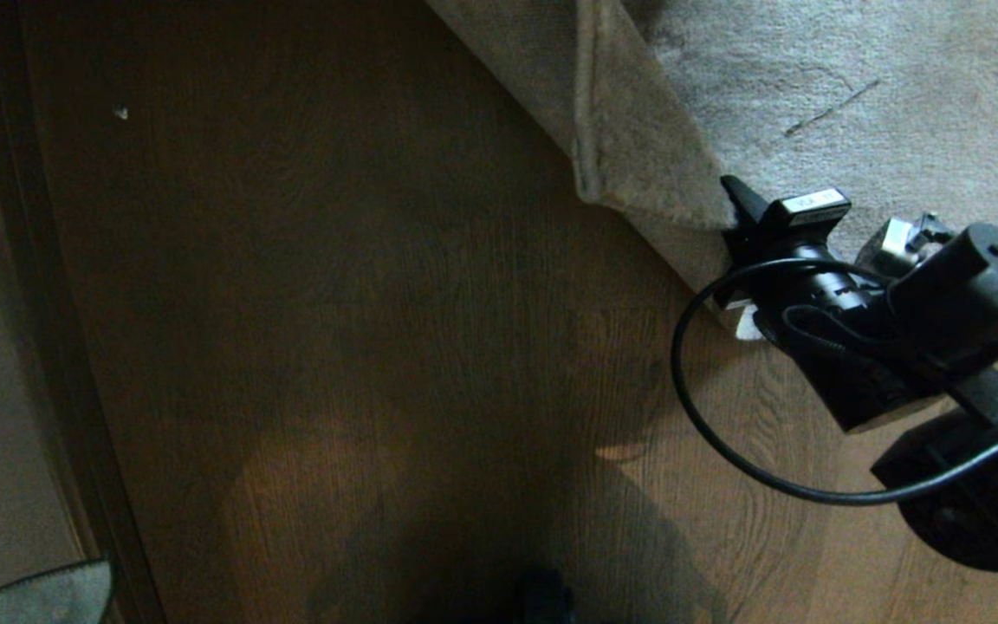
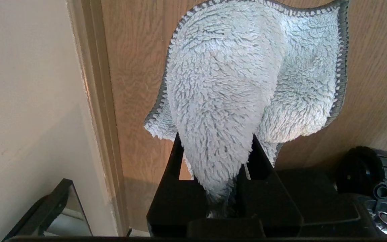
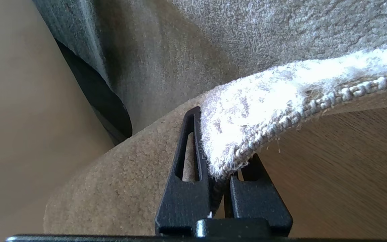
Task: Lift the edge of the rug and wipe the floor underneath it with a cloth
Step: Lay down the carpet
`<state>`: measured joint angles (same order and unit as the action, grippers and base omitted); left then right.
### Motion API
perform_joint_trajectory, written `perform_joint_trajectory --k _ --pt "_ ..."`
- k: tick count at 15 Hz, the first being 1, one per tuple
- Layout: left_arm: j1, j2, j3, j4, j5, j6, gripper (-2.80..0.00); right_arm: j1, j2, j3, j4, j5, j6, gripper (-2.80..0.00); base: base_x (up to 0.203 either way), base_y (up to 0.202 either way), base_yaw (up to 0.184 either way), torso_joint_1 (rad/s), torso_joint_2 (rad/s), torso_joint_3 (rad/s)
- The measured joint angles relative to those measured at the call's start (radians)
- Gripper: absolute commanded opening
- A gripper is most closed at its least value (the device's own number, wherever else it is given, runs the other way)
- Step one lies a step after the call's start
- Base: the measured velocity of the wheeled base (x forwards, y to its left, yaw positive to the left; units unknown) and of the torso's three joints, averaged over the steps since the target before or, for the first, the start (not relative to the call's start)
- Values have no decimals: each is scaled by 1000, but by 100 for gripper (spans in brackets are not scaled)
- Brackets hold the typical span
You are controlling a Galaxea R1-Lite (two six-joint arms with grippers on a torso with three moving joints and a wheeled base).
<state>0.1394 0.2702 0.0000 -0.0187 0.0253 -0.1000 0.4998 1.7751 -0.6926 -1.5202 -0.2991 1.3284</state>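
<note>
Head view: right gripper (image 1: 746,227) pinches the rug edge (image 1: 638,156), folded back off the floor (image 1: 334,347).
Left wrist: left gripper (image 2: 215,158) nearly closed on the cloth (image 2: 240,77), which hangs beyond the fingertips.
Right wrist: rug hem clamped between the tips.
Lift step done, I'd judge; next the cloth goes under the raised edge.

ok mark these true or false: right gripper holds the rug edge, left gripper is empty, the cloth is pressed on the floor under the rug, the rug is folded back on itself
1. The right gripper is shut on the rug edge. True.
2. The left gripper is empty. False: it grips the cloth.
3. The cloth is wiping the floor under the rug. False: it hangs from the gripper beside the baseboard.
4. The rug's corner is folded back on itself. True.
</note>
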Motion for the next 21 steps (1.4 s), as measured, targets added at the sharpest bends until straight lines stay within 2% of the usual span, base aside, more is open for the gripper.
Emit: perform_joint_trajectory --k 3,6,7,12,21 --pt "-28 0 0 0 0 0 -280 0 -5 -11 1 0 0 -280 0 0 0 0 0 0" --pt "-154 -12 0 0 0 0 -280 0 -10 -6 1 18 -3 -280 0 0 0 0 0 0" --pt "-164 -34 0 0 1 0 -280 0 -11 -6 1 19 -2 -280 0 0 0 0 0 0" --pt "-145 -223 0 2 0 -2 -280 0 -16 -9 1 35 -10 -280 0 0 0 0 0 0" --pt "-143 -269 0 1 0 -1 -280 33 -47 0 1 77 -7 -280 0 0 0 0 0 0"
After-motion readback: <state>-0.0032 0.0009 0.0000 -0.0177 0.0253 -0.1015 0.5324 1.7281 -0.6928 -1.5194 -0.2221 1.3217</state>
